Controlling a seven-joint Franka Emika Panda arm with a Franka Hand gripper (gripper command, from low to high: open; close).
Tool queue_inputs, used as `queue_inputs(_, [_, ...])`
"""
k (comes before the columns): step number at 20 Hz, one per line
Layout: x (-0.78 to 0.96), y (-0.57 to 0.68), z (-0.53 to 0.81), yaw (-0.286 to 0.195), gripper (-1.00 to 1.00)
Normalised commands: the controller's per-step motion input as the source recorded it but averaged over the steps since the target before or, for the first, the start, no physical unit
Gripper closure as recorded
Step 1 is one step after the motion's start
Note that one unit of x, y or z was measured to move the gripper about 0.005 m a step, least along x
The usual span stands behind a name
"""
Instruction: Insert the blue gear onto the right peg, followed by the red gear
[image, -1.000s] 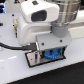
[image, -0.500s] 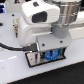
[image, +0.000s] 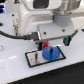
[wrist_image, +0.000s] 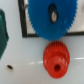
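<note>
The blue gear (image: 50, 52) lies flat on the grey black-edged plate (image: 32, 60), toward the exterior view's right. It fills the wrist view (wrist_image: 42, 20); its centre hole covers the spot of the right peg, which shows in the hole. The red gear (wrist_image: 55, 57) lies on the white table just off the plate's edge, close to the blue gear's teeth. My gripper (image: 44, 45) hangs low behind the plate, over the red gear's spot. One of its fingers shows at the wrist view's left edge, and the gripper is open.
A dark green finger of my gripper hangs above the table. A black cable (image: 10, 36) runs across the exterior view's left. The arm's white body (image: 37, 22) hides the back.
</note>
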Motion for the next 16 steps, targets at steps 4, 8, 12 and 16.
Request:
queue_inputs(4, [-0.58,0.04,0.1,0.0,-1.0])
queue_inputs(8, [-0.52,0.0,-0.15,0.0,-1.0])
queue_inputs(12, [-0.37,-0.07,-0.28,0.0,-1.0])
queue_inputs(16, [-0.23,-0.01,-0.29,0.0,-1.0])
